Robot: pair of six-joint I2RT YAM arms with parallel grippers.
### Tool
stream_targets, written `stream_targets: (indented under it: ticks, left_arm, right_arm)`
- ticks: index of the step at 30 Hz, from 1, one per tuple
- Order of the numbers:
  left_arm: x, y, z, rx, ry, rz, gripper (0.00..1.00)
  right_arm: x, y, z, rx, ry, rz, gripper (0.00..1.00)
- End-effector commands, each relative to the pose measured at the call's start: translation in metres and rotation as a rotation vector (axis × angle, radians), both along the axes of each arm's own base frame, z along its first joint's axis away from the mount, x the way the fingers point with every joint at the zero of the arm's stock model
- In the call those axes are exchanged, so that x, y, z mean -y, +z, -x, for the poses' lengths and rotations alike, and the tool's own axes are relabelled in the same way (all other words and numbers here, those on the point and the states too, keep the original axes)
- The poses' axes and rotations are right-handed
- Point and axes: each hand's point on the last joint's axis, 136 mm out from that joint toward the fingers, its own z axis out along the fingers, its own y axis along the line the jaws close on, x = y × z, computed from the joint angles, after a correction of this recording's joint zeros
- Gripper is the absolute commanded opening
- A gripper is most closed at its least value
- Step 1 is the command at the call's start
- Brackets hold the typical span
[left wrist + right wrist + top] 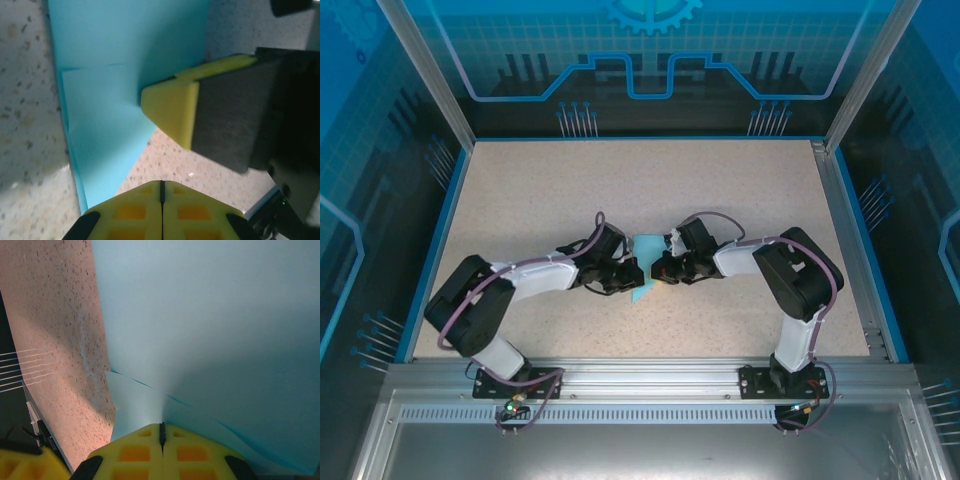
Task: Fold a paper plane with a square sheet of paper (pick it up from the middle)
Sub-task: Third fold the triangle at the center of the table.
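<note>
From above, the thin, matte light blue paper sheet [645, 246] lies partly folded mid-way across the speckled beige tabletop [720, 190]. The left gripper [628, 277] and right gripper [659, 268] nearly meet over it.

On the left wrist camera, the left gripper [161, 189] is pressed together at the sheet's near edge. The right gripper [167, 112] bears on a folded flap.

On the right wrist camera, the right gripper [161, 430] is closed too (nothing visibly between its jaws), nose on the paper.

Best handled, I judge, by pinning the layers with one tip and sliding the other slowly along the fold, so the crease sets sharp.
</note>
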Motion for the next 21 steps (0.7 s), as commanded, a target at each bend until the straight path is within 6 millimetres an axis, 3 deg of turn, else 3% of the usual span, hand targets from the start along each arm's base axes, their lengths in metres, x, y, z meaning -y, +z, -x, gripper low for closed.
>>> stream_targets:
  ticks: [1,8,15,18,21]
  left_arm:
    - [0.002,-0.019,-0.003,-0.022,-0.012,-0.033,0.05]
    - [-0.022,-0.054,0.010,-0.079,0.007,-0.164,0.03]
    - [-0.030,-0.064,0.018,-0.094,0.009,-0.190,0.03]
    - [-0.029,-0.063,0.017,-0.094,0.009,-0.185,0.03]
    - [-0.028,-0.061,0.015,-0.089,0.011,-0.181,0.03]
  right_arm:
    - [0.021,-0.030,0.007,-0.068,-0.039,0.115,0.00]
    - [0.015,-0.008,-0.003,-0.020,-0.033,0.079,0.00]
    - [0.007,0.034,-0.005,0.092,0.002,0.009,0.00]
    - [-0.001,0.036,0.001,0.100,0.022,-0.013,0.00]
    - [-0.002,0.025,0.006,0.072,0.016,-0.007,0.00]
